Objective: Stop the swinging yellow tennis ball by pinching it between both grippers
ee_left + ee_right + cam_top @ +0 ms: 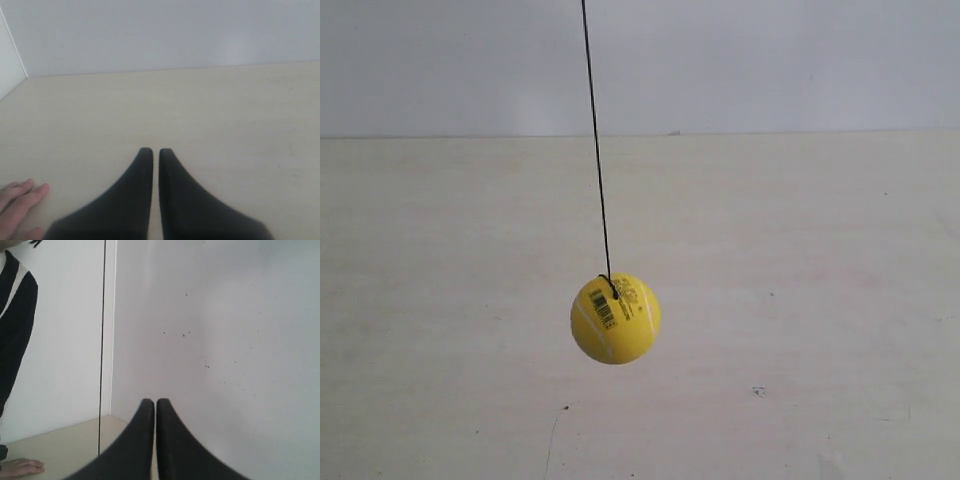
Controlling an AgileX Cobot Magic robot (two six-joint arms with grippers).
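Note:
The yellow tennis ball [615, 318] hangs over the pale table on a thin black string [596, 150], barcode print facing the exterior camera. No arm or gripper shows in the exterior view. In the left wrist view my left gripper [156, 151] is shut, with only a thin slit between its black fingers and nothing held, and it points across the tabletop. The ball is out of this view. In the right wrist view my right gripper [155, 402] is shut and empty, pointing at a white wall. Only the string [103, 340] shows there, not the ball.
A person's hand [20, 200] rests on the table [210, 110] near my left gripper. In the right wrist view a person in a dark top [12, 325] stands at the edge, with a hand [22, 467] on the table. White walls [770, 60] close the far side.

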